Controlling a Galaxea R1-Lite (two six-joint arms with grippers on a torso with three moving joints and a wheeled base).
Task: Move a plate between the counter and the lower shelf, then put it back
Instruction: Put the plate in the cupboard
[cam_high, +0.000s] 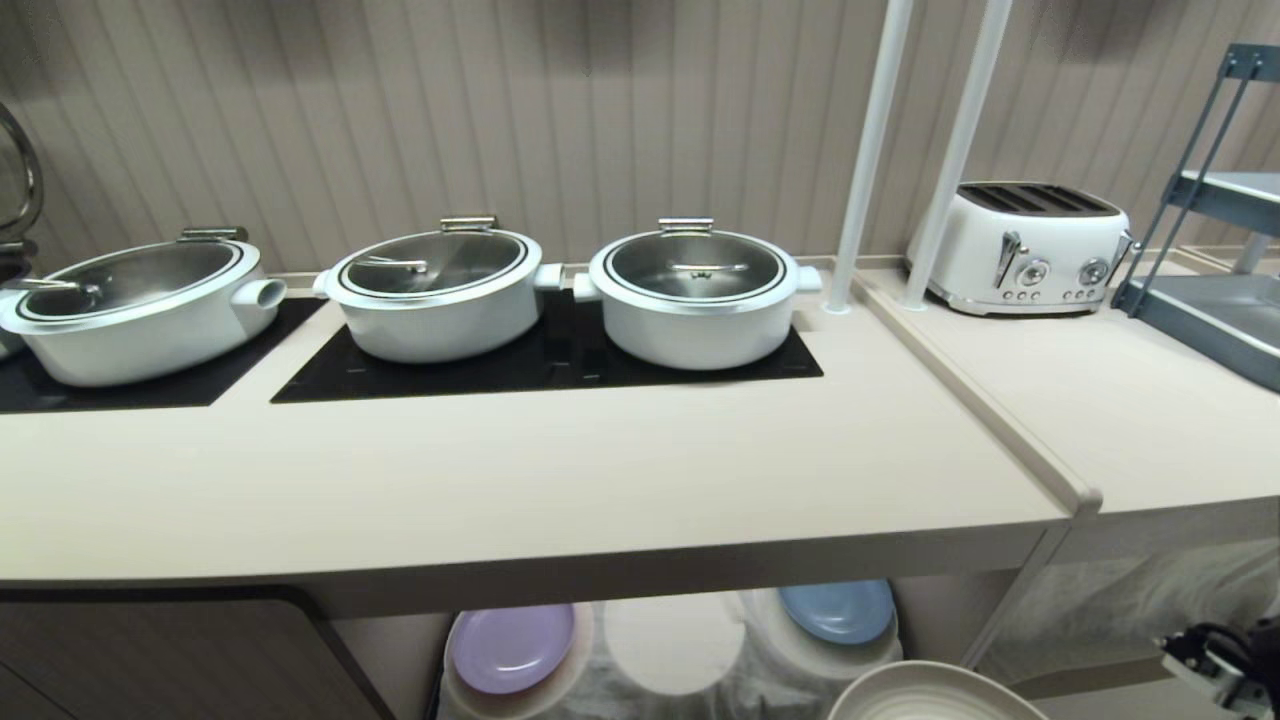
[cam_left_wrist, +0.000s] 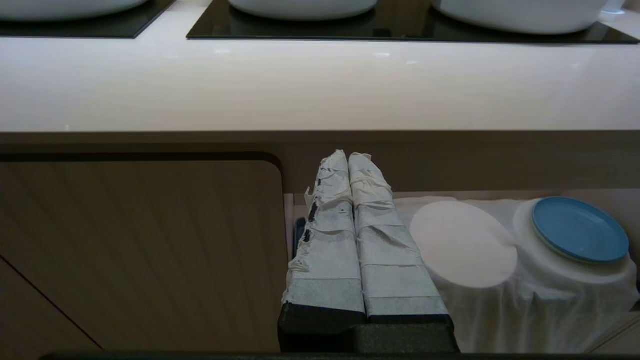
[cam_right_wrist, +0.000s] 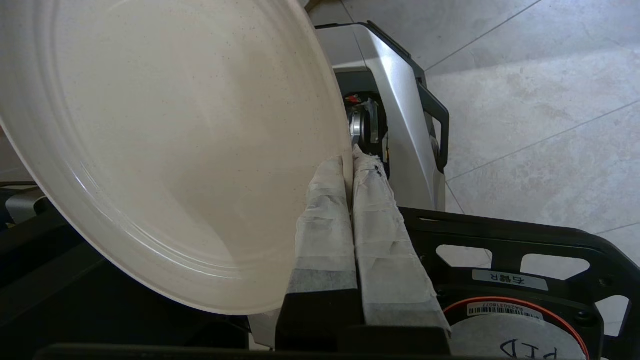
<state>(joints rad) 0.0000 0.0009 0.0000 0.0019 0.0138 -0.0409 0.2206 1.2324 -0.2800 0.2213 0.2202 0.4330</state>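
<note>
plate (cam_right_wrist: 165, 150), rim pinched in right gripper (cam_right_wrist: 350, 165) below counter (cam_high: 520, 470); left gripper (cam_left_wrist: 347, 165) closed, empty; advise level carry onto bare middle hump (cam_high: 672, 640), lower shelf.

From the head we look forward and down across the counter (cam_high: 560, 470), its lower shelf (cam_high: 680, 640) at bottom centre. Our left wrist camera faces the counter front from low and close, sharing that shelf. Our right wrist camera looks down at the floor (cam_right_wrist: 540, 100), tight on the plate (cam_right_wrist: 165, 150).
</note>
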